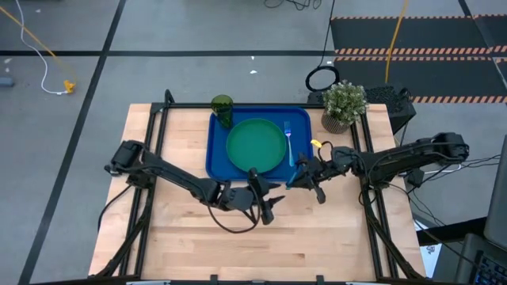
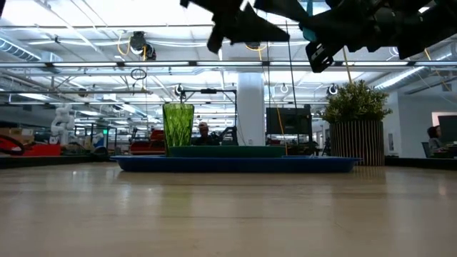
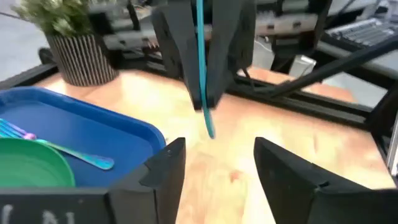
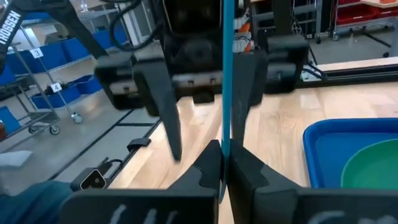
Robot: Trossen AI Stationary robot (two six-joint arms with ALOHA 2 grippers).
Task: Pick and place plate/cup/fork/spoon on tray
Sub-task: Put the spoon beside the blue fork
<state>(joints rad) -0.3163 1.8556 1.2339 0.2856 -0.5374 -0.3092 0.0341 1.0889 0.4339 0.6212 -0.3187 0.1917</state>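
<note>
the right gripper (image 4: 224, 167) hangs above the table just off the tray's near right corner, fingers pressed together on the spoon (image 4: 226, 74), whose slim light-blue handle stands up between them; this pinch keeps the spoon off the wood so it can be carried over the rim. the bowl end is not visible in any view. facing it, the left gripper (image 3: 214, 162) hovers just beside the spoon with fingers parted and nothing between them, apparently a handover just completed. beyond both lies the blue tray (image 1: 215, 162), low-rimmed with rounded corners. the flat green plate (image 1: 256, 145) sits at its centre, leaving room at the edges. the fork (image 1: 288, 138) lies along the plate's right edge, tines away from the arms. the translucent green cup (image 1: 223, 109) stands upright at the far left corner. a potted plant (image 1: 344, 104) stands off the tray, beyond its far right corner.
</note>
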